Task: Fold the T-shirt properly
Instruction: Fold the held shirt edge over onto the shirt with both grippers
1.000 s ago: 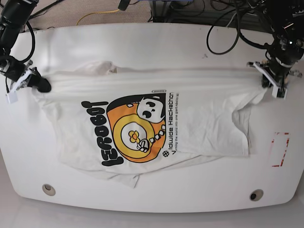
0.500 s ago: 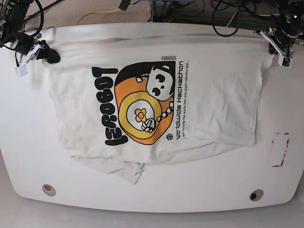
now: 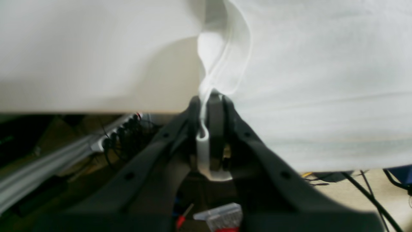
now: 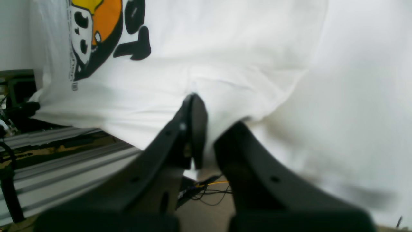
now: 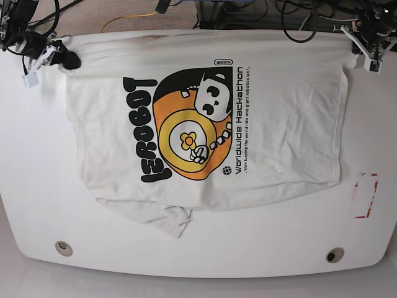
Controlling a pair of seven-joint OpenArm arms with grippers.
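The cream-white T-shirt (image 5: 279, 124) lies spread print-up on the white table (image 5: 31, 186), with the black "LEROBOT" lettering (image 5: 146, 130) and the orange round graphic (image 5: 186, 143) near the middle. Its far edge reaches the table's back edge. My left gripper (image 5: 365, 54) is at the back right corner and is shut on the shirt's edge; in the left wrist view (image 3: 207, 108) a rolled strip of cloth sits between its jaws. My right gripper (image 5: 64, 58) is at the back left corner, shut on the cloth, as the right wrist view (image 4: 210, 125) shows. One sleeve (image 5: 173, 220) lies crumpled at the front.
A red dashed rectangle (image 5: 366, 194) is marked on the table at the right. Two round holes (image 5: 63, 247) (image 5: 335, 254) sit near the front edge. Cables (image 5: 298, 28) and metal rails lie beyond the back edge.
Both grippers have moved toward the table's back edge, pulling the shirt's far edge with them. The fold across the shirt has opened and the print now lies flat and fully visible.
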